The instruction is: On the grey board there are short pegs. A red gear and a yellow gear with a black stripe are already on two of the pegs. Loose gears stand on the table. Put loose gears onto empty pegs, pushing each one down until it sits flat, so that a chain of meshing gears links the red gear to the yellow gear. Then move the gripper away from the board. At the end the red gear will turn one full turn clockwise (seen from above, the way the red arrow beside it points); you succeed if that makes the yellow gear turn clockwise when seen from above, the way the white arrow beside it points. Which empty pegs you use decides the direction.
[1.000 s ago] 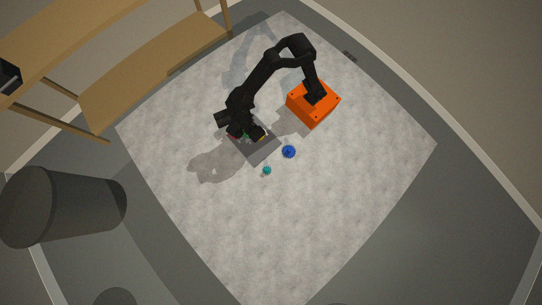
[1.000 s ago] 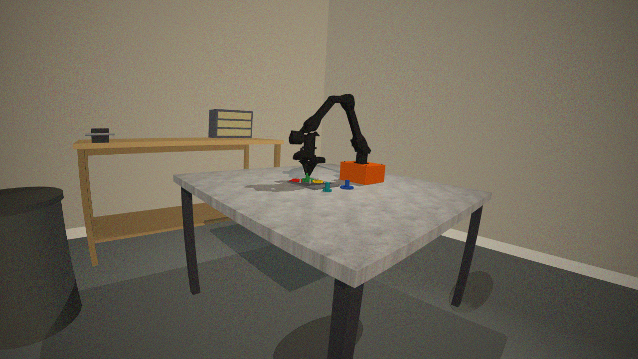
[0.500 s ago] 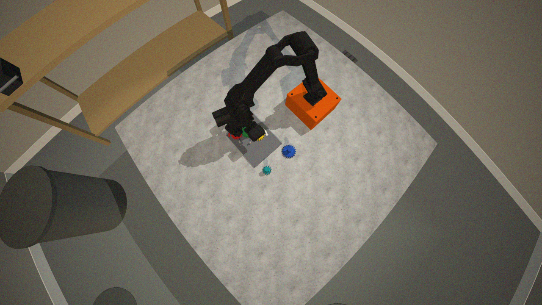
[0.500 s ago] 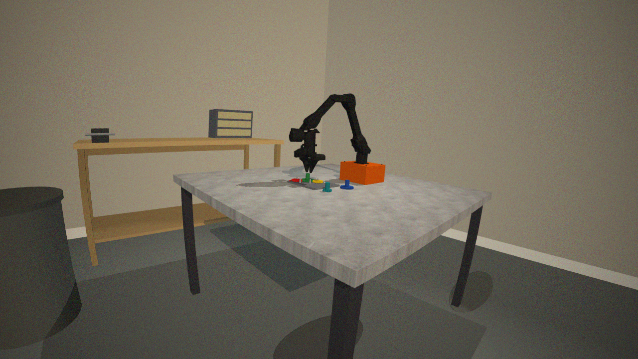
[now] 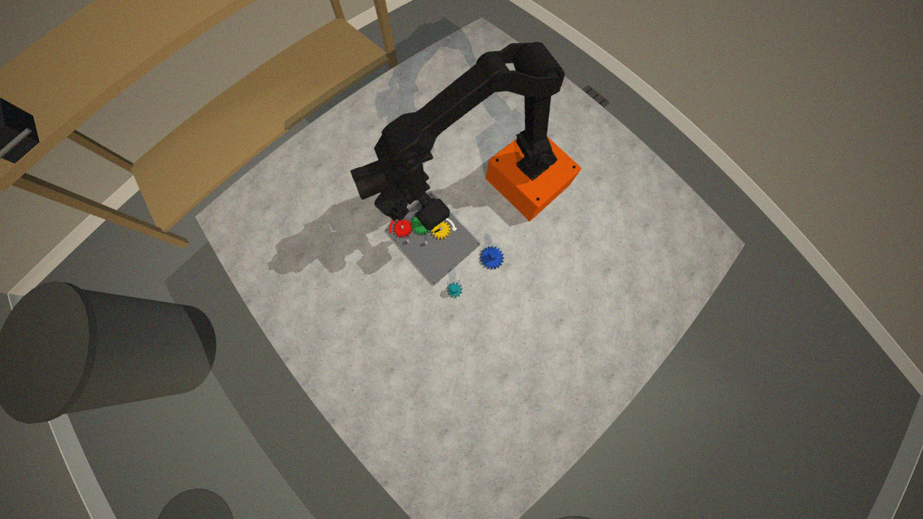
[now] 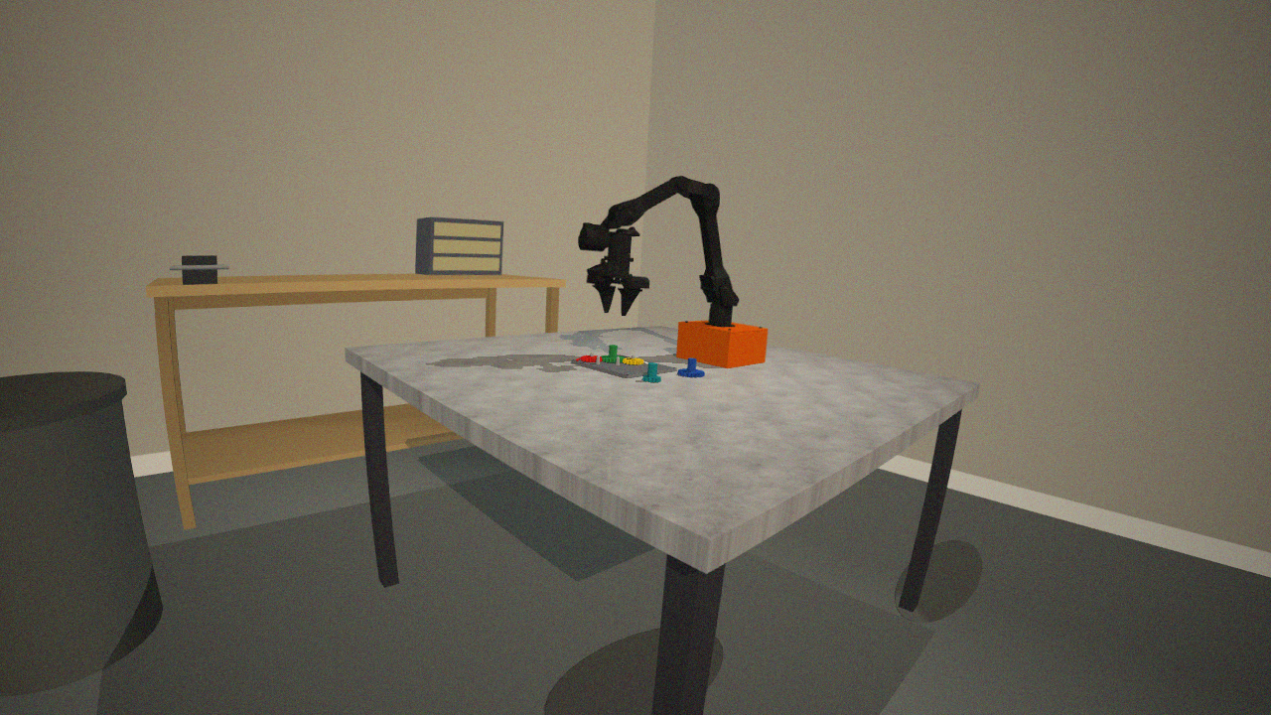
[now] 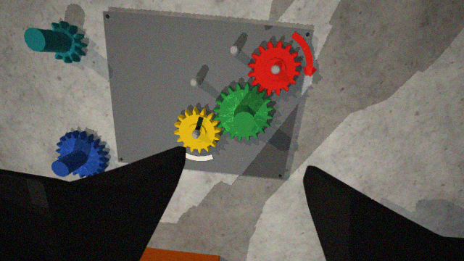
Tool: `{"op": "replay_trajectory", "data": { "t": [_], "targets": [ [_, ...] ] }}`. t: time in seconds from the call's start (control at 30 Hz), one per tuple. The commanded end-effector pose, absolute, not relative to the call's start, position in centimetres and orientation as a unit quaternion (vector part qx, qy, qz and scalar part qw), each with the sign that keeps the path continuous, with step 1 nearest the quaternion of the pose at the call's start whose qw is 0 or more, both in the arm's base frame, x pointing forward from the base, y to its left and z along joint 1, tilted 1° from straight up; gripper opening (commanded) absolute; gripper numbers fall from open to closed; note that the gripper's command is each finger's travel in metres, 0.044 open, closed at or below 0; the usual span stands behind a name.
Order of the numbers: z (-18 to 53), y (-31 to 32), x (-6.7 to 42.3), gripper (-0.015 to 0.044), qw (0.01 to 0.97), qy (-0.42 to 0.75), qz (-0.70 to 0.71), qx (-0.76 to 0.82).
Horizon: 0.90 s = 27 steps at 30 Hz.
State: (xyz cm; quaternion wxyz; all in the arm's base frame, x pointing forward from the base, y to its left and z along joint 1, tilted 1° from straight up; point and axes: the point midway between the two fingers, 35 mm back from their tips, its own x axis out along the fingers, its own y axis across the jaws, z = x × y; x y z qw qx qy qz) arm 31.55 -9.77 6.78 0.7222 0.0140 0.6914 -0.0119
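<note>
The green gear (image 7: 232, 109) (image 6: 610, 357) with its upright handle sits on the grey board (image 7: 152, 72) (image 5: 438, 264), between the red gear (image 7: 266, 70) (image 5: 402, 229) and the yellow gear (image 7: 188, 134) (image 5: 441, 230). Its teeth meet those of both. It looks flat. Two empty pegs (image 7: 234, 49) (image 7: 194, 82) stand beside this row. My gripper (image 7: 245, 164) (image 6: 615, 314) is open and empty, high above the board. The teal gear (image 7: 74, 43) (image 5: 454, 290) (image 6: 651, 378) and the blue gear (image 7: 81, 156) (image 5: 491, 257) (image 6: 691, 373) stand on the table.
The orange base (image 5: 534, 184) (image 6: 721, 345) of the arm stands on the table (image 5: 516, 387) (image 6: 693, 462), beyond the blue gear from the teal one. The red arrow (image 7: 307, 54) lies beside the red gear. The white arrow (image 7: 199, 158) beside the yellow gear is partly hidden by a finger.
</note>
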Motion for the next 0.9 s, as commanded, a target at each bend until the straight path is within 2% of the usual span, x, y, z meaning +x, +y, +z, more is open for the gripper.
{"op": "replay_trajectory", "data": {
  "t": [0.0,0.87],
  "targets": [
    [7.11,-9.71,31.26,0.0429,0.718,0.696,-0.010,0.014],
    [7.11,-9.71,31.26,0.0440,0.718,0.696,-0.010,0.014]
  ]
}}
